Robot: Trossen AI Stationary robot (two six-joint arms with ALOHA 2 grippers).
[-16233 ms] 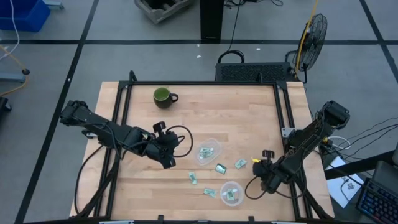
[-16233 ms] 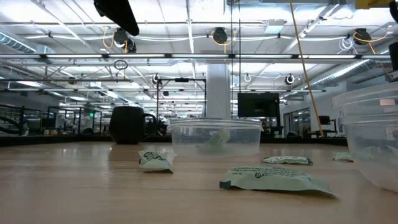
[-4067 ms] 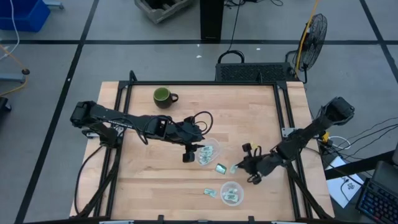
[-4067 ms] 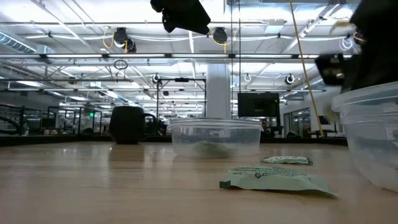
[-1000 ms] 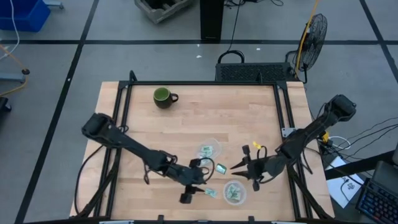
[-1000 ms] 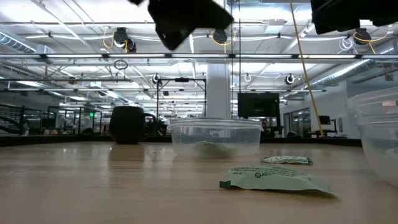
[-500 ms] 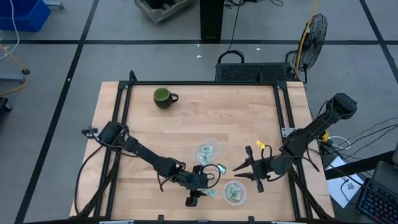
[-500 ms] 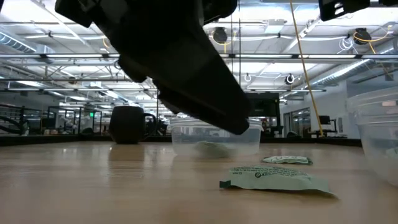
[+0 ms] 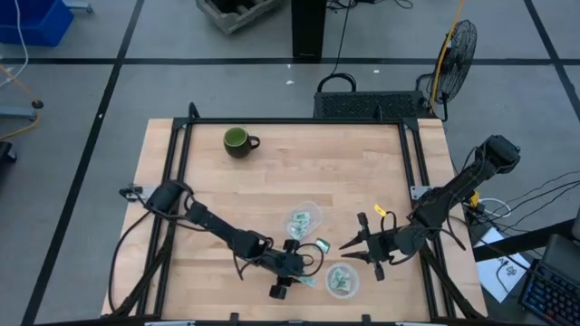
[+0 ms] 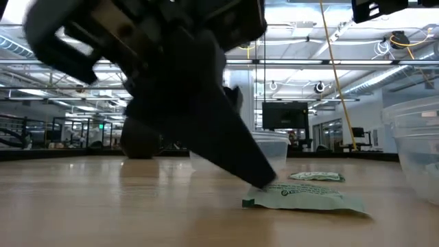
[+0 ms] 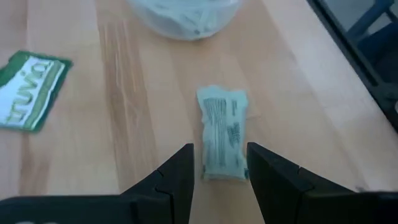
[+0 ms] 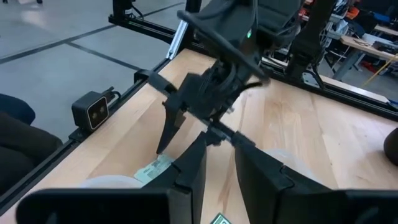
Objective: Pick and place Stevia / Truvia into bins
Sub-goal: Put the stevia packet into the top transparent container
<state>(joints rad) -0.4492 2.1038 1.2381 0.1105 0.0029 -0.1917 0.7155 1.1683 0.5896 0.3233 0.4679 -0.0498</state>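
Now the left pincer (image 11: 219,168) is lowered with fingers parted narrowly astride a Truvia packet (image 11: 222,133) near the bench's front edge, evidently lined up to grip it lengthwise, beside the clear bin (image 9: 340,280).

"truvia" on a green packet (image 11: 28,91)
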